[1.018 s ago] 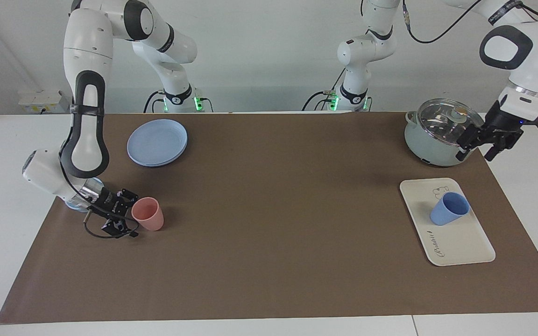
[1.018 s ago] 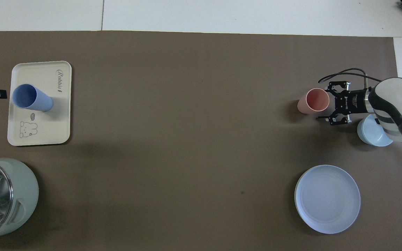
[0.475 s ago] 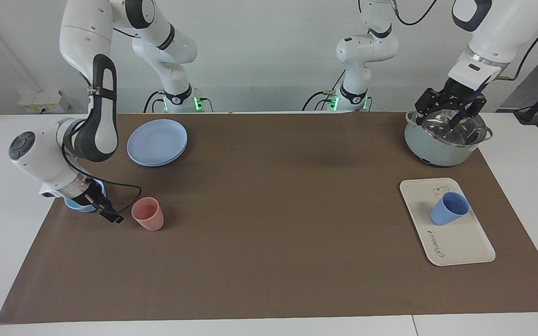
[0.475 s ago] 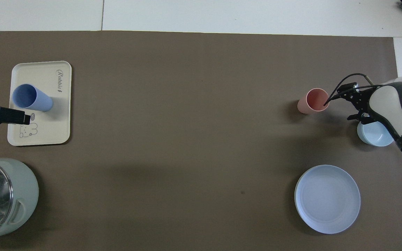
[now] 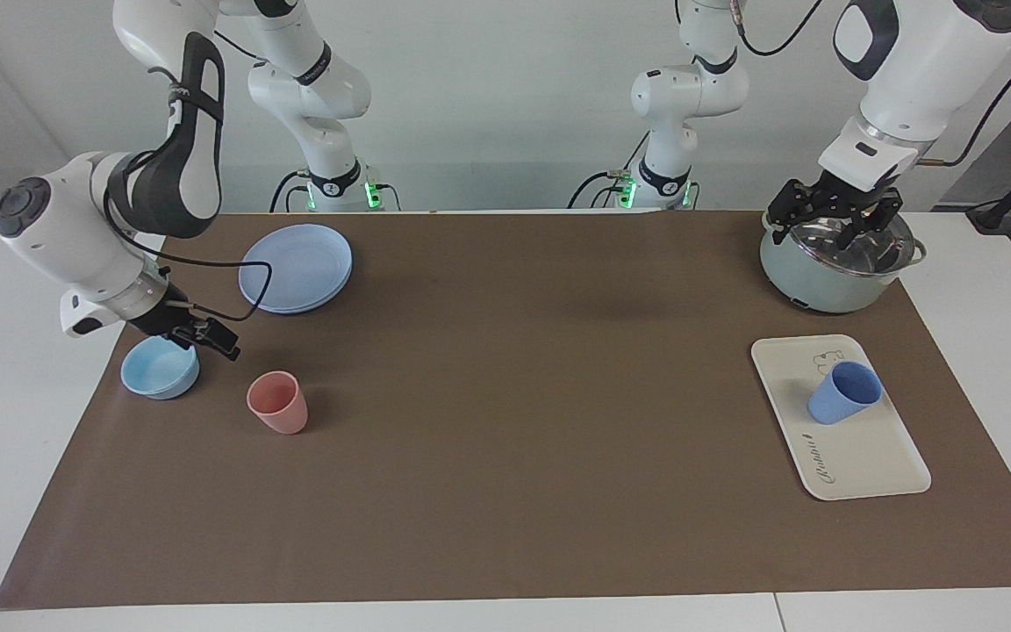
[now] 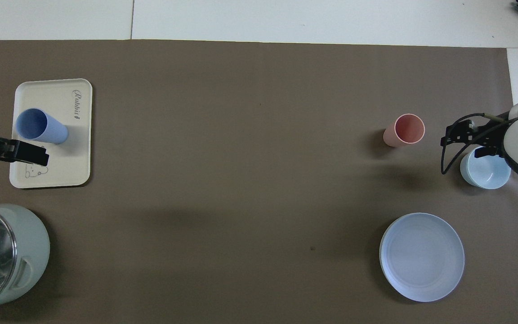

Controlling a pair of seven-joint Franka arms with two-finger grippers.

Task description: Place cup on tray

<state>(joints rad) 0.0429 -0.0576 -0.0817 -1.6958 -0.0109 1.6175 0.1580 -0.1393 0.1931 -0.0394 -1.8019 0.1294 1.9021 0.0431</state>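
The periwinkle-blue cup (image 5: pixel 845 392) stands upright on the cream-white tray (image 5: pixel 865 456) near its bear drawing, toward the left arm's end of the table. Nothing holds it. It also shows in the overhead view (image 6: pixel 41 127), on the tray (image 6: pixel 65 135). My left gripper (image 5: pixel 835 226) hangs open and empty over the tray; in the overhead view the left gripper (image 6: pixel 38 157) overlaps the tray's edge. My right gripper (image 5: pixel 216 342) is open and empty, raised over the edge of the light-blue bowl (image 5: pixel 159 369); it also shows in the overhead view (image 6: pixel 463 141).
A pink tumbler (image 5: pixel 277 402) stands beside the bowl, toward the table's middle. A round blue plate (image 5: pixel 295 268) lies nearer to the robots than both. The grey-green pot with glass lid stands nearer to the robots than the tray. A brown mat (image 5: pixel 514 395) covers the table.
My right gripper has left the pink tumbler's side, risen and drawn back over the bowl. My left gripper has swung in from the table's end to over the tray. Cup and tray have not moved.
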